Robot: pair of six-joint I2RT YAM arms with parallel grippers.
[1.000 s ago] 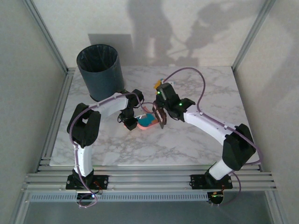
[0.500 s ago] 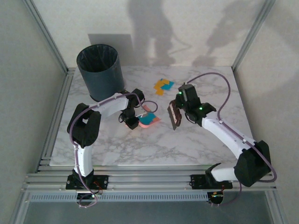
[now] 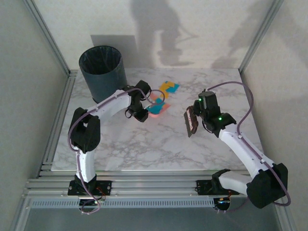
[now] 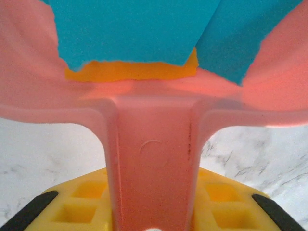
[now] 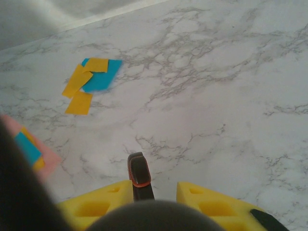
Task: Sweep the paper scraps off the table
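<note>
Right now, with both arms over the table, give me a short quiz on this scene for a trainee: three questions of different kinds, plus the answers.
1. True or false: the pink dustpan in the left arm's jaws carries teal and orange paper scraps.
2. Pick one. The loose pile of scraps on the table lies: A, beyond the dustpan, toward the far edge; B, beside the arm bases; C, on the dustpan's handle.
3. Name the tool that the right arm's jaws are shut on.
Key: 1 true. 2 A. 3 the brush.
</note>
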